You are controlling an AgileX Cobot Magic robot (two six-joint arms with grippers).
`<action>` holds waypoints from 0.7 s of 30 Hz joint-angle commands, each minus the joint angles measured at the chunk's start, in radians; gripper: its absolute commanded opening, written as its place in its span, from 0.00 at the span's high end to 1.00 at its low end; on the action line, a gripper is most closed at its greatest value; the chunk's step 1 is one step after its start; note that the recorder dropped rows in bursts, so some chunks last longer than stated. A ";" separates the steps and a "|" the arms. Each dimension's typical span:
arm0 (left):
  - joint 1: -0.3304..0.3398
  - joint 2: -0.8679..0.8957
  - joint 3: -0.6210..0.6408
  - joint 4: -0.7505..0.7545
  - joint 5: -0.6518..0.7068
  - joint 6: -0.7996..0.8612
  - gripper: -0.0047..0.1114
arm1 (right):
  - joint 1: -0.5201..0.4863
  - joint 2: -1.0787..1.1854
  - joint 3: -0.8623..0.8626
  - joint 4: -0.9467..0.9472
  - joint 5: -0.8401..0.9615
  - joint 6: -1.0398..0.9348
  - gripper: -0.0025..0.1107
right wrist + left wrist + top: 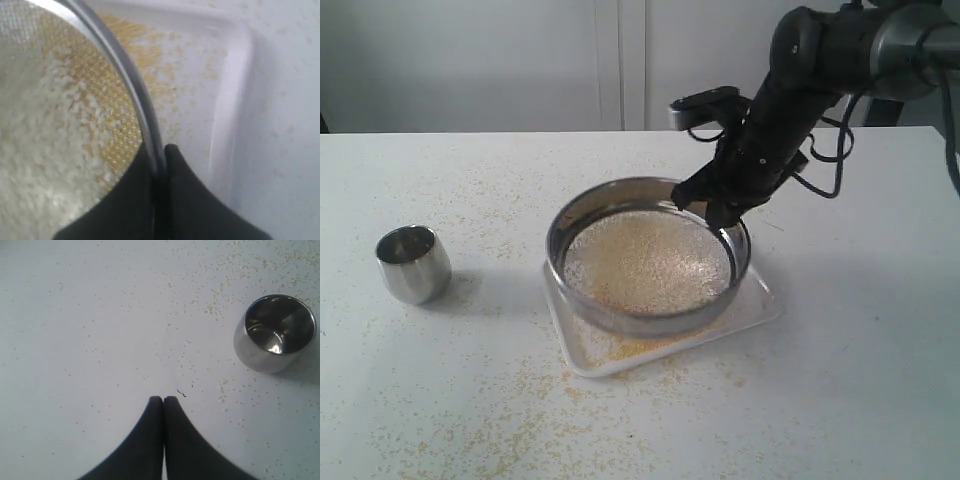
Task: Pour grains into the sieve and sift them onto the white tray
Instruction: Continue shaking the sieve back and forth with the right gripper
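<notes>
The round steel sieve (582, 215) sits over the white tray (758, 310), tilted slightly. Pale and yellow grains (645, 262) cover its mesh. My right gripper (720, 212) is shut on the sieve's far right rim, one finger inside and one outside. In the right wrist view the rim (127, 82) runs into the gripper (161, 152), with grains (35, 145) on the mesh and fine yellow grains (165, 75) lying on the tray (235, 95). My left gripper (163, 400) is shut with nothing in it, hovering over the bare table; it does not show in the exterior view.
A small rounded steel cup (412, 263) stands empty at the left, also in the left wrist view as the cup (275, 332). Spilled grains (520, 400) are scattered over the white table around the tray and in front of it.
</notes>
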 commanded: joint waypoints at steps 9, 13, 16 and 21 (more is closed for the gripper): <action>0.002 -0.007 0.008 0.005 0.004 -0.003 0.95 | -0.018 -0.021 0.059 0.106 -0.076 -0.025 0.98; 0.002 -0.007 0.008 0.005 0.004 -0.003 0.95 | 0.025 -0.032 0.049 0.032 0.038 -0.461 0.98; 0.002 -0.007 0.008 0.005 0.004 -0.003 0.95 | 0.018 -0.032 0.073 0.004 -0.133 0.145 0.98; 0.002 -0.007 0.008 0.005 0.004 -0.003 0.95 | 0.023 -0.044 0.075 -0.111 -0.109 0.027 0.98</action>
